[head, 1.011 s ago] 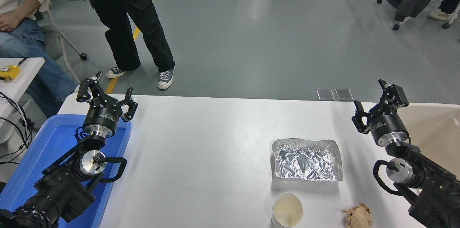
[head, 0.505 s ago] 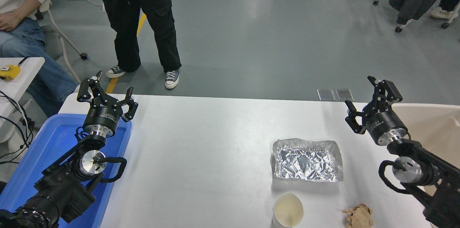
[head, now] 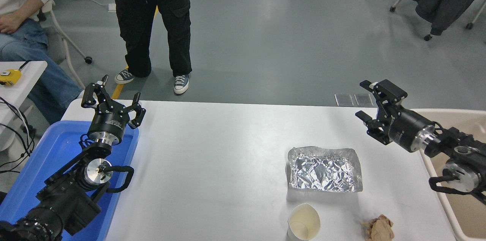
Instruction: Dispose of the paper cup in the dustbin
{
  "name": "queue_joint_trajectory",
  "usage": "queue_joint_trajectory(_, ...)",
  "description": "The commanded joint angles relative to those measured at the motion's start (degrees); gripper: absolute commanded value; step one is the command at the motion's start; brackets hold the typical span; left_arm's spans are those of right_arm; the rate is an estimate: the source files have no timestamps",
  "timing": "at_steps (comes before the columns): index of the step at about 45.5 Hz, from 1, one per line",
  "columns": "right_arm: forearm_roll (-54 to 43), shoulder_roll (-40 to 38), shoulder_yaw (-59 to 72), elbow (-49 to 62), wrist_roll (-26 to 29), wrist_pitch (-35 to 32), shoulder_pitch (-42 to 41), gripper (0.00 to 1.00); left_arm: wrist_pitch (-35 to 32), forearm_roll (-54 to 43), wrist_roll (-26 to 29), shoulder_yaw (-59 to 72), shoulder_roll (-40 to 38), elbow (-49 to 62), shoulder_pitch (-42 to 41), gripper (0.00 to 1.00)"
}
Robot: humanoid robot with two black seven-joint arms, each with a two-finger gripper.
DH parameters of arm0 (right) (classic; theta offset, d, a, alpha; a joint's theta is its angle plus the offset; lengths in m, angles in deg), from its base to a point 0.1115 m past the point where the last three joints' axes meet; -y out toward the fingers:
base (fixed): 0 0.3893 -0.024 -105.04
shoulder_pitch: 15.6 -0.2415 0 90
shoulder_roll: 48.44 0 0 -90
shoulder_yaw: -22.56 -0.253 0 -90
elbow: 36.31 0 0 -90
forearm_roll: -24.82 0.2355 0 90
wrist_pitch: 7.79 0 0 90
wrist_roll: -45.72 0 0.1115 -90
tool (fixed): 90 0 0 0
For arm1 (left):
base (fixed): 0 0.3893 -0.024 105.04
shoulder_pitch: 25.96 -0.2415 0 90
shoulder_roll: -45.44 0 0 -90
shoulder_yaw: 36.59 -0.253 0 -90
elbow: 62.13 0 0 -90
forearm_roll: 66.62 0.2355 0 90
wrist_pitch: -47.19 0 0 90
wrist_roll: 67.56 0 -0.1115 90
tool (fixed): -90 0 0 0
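Note:
The white paper cup (head: 303, 221) stands upright at the table's near edge, its cream inside showing. The beige dustbin (head: 452, 115) sits off the table's right edge, partly behind my right arm. My right gripper (head: 364, 98) is open and empty, raised above the table's far right, pointing left, well behind the cup. My left gripper (head: 111, 99) is open and parked at the left above the blue bin.
A crinkled silver foil tray (head: 324, 169) lies just behind the cup. A crumpled brown paper ball (head: 377, 228) lies right of the cup. A blue bin (head: 41, 161) sits at the table's left. One person stands beyond the far edge and another sits at far left.
My right gripper has moved left and turned to point left, rising a little. The standing person has stepped slightly right. The cup has not moved.

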Motion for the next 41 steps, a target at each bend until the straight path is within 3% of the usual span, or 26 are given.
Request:
queue_joint_trajectory(1,-10.71,-3.29,2.44,-7.83,7.39,-0.23,-1.86,1.0,0.0,0.01,0.0,0.0,0.0,0.0,0.08,1.0)
queue_joint_trajectory(23,-36.11,3.3,33.37,-10.12,9.68,-0.49,-22.95,1.0,0.0,0.01,0.0,0.0,0.0,0.0,-0.01,1.0)
queue_joint_trajectory(41,-40.16,11.65,48.76,-10.12,8.98,-7.34,-31.92,1.0,0.0,0.01,0.0,0.0,-0.08,0.0,-0.01,1.0)
